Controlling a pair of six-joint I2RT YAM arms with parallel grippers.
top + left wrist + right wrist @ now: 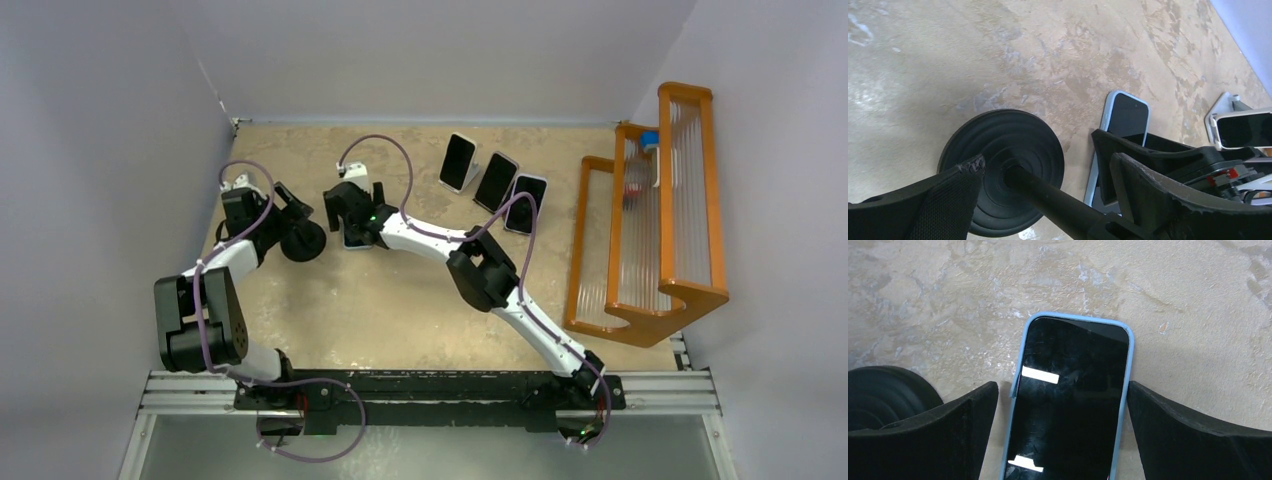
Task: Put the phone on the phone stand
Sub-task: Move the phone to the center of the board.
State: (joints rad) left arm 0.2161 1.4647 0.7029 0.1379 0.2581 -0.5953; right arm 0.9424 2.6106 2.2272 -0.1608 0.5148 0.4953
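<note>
Right gripper (pixel 1062 390) low over the table (pixel 400 310), left of centre and towards the far side. Jaws spread wide, one finger on each long side of the phone (pixel 1073 400).

Phone lies flat, dark screen up, blue case. Right wrist view: a thin strip of table shows between the left finger and the case. The right finger sits at the case edge, and I cannot tell whether it touches. Nothing is clamped; the phone rests on the table.

Phone stand (pixel 1003 170) just left of the phone: black, with a round ribbed base and a thin stem rising from its centre. The base sits on the table. In the right wrist view its rim shows beside that gripper's left finger.

Left gripper (pixel 1045 167) is at the stand with its jaws apart and the stem running up between the fingers. Left wrist view shows a gap on both sides of the stem, so no grip is visible. The two grippers are close together, with the right one's finger showing just behind the left one's.

Far side, right of centre: three other phones (pixel 458 162) propped on white holders in a slanting row, well apart from both grippers.

Right edge: an orange rack (pixel 690 290) with ribbed clear panels, stepped in tiers.
</note>
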